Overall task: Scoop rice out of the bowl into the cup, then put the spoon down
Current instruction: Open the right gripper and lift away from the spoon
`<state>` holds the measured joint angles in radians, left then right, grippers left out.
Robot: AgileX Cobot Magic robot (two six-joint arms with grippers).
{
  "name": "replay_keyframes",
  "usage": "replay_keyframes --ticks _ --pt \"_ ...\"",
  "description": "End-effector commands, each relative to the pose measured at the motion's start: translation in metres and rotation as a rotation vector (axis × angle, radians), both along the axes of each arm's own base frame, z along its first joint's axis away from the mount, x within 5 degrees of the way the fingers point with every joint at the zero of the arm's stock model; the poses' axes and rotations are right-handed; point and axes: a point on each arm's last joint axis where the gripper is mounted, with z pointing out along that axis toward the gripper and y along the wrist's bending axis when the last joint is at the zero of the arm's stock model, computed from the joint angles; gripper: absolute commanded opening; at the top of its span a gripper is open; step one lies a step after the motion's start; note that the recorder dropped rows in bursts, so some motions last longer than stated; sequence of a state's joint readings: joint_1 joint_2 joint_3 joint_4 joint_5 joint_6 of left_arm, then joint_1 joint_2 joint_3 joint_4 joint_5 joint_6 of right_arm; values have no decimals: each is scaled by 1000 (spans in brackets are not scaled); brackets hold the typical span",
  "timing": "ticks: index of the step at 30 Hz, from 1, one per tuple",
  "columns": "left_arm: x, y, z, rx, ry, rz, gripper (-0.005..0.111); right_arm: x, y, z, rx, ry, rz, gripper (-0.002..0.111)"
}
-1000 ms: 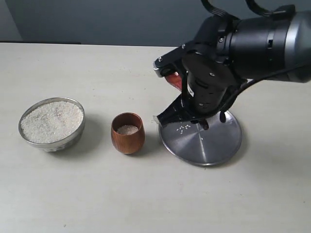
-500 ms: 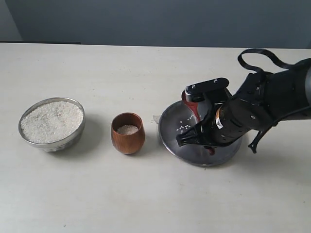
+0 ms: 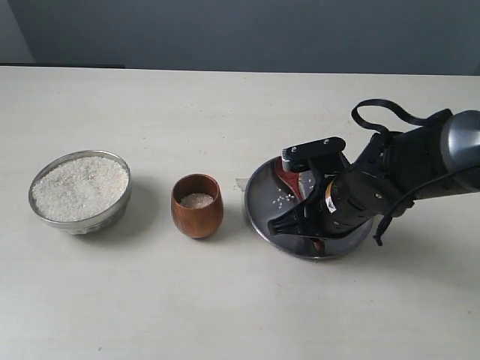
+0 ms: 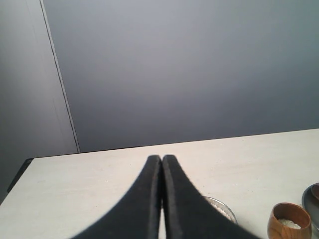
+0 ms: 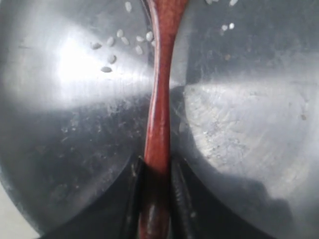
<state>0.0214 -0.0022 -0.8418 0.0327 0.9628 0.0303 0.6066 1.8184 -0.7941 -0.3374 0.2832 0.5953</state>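
The right end effector point(image 5: 156, 165) was low over a flat steel plate point(image 3: 352, 225) on the right of the desk point(image 3: 225, 300), its two dark fingers point(image 5: 133, 199) pinched narrowly on the handle of the spoon point(image 5: 158, 99). The handle's long axis ran straight out from between the fingers, across the plate's middle, towards a few loose grains point(image 5: 119, 42). The spoon's scoop end was cut off in the wrist view but mostly visible at the plate's back left in the exterior view. Whether the spoon already touched the plate could not be told. The cup point(image 3: 196, 205), with a little rice point(image 3: 196, 200) in it, stood just beside the plate, and the heaped bowl point(image 3: 45, 210) lay farther left. The left end effector point(image 4: 161, 158) was pressed closed, empty, and well away.
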Motion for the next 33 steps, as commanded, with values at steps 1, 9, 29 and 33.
replay_keyframes --ticks 1,9,29,33 --pt "-1 1 2 2 -11 4 0 1 -1 -1 14 -2 -14 21" --pt "-1 1 2 2 -11 4 0 0 -3 24 24 -64 6 44" --pt "-1 1 2 2 -11 4 0 -62 -73 173 -61 -460 4 0" --pt "-1 1 2 2 -11 4 0 -89 -91 175 -30 -503 -6 0"
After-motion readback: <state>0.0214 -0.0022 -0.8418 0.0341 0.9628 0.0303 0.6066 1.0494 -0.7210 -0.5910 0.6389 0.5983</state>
